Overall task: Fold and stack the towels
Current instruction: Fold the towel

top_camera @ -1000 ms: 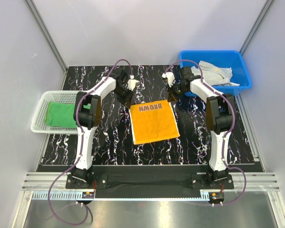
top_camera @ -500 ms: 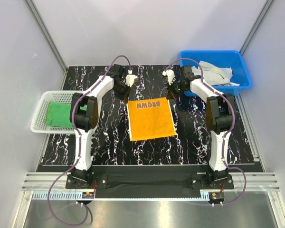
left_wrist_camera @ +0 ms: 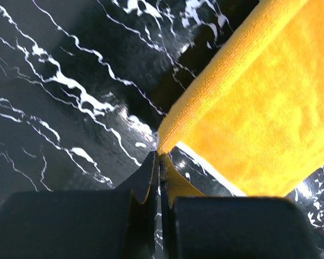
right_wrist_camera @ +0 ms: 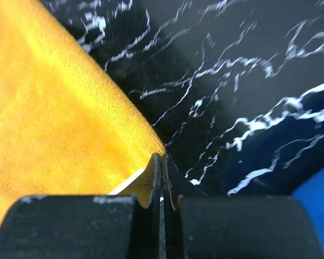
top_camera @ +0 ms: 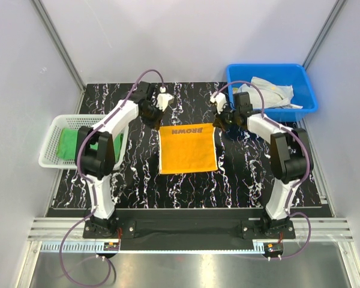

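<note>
An orange-yellow towel [top_camera: 187,147] with the brown word BROWN lies spread at the table's middle. My left gripper [top_camera: 158,123] is shut on its far left corner [left_wrist_camera: 164,141]. My right gripper [top_camera: 215,122] is shut on its far right corner [right_wrist_camera: 155,147]. Both corners are lifted slightly off the black marble top. A green towel [top_camera: 71,146] lies folded in the white basket [top_camera: 59,123] at the left. Pale towels [top_camera: 269,91] lie crumpled in the blue bin [top_camera: 300,77] at the back right.
The black marbled mat [top_camera: 138,186] covers the table. The basket stands at its left edge and the blue bin at its far right corner. Grey walls close in the back and sides.
Both grippers have drawn the towel's far edge to the left and squared it up. The towel now lies straight; before, it was skewed. The arms have swung outward.
</note>
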Controlling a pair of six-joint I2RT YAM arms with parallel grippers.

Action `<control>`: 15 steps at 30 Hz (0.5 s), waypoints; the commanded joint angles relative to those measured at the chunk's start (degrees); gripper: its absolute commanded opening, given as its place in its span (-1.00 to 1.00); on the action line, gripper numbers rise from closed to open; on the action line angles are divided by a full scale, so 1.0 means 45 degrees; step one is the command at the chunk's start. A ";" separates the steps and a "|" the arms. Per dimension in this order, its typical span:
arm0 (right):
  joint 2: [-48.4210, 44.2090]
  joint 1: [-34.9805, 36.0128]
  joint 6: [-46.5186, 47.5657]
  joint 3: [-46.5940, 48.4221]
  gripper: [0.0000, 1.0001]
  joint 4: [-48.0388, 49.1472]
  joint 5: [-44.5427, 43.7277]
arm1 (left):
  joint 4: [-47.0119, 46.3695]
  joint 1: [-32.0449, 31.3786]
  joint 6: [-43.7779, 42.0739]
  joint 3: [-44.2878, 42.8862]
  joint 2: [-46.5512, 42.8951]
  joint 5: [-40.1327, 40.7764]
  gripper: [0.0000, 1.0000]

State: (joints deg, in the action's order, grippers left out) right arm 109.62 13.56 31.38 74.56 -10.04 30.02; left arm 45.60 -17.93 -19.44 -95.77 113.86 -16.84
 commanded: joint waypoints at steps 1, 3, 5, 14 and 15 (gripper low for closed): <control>-0.1176 -0.0065 0.0176 -0.0474 -1.00 0.1605 0.0086 | -0.0408 -0.0018 0.0101 0.0440 -0.0927 0.0696 -1.00; -0.1722 0.0033 0.0409 -0.1118 -1.00 0.1840 0.0223 | -0.0485 -0.0077 0.0199 0.0869 -0.1297 0.0773 -1.00; -0.2306 0.0111 0.0780 -0.1839 -1.00 0.2036 0.0359 | -0.0661 -0.0194 0.0296 0.1202 -0.1591 0.0774 -1.00; -0.4708 0.0423 0.1543 -0.4339 -1.00 0.2076 0.0106 | -0.0916 -0.0643 0.0746 0.2920 -0.3269 0.1086 -1.00; -0.4925 0.0443 0.1466 -0.4575 -1.00 0.2114 0.0106 | -0.0916 -0.0644 0.0746 0.3115 -0.3446 0.1163 -1.00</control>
State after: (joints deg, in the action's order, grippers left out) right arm 92.82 15.14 36.10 56.42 -2.83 31.05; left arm 42.78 -20.60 -16.71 -83.55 103.15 -14.55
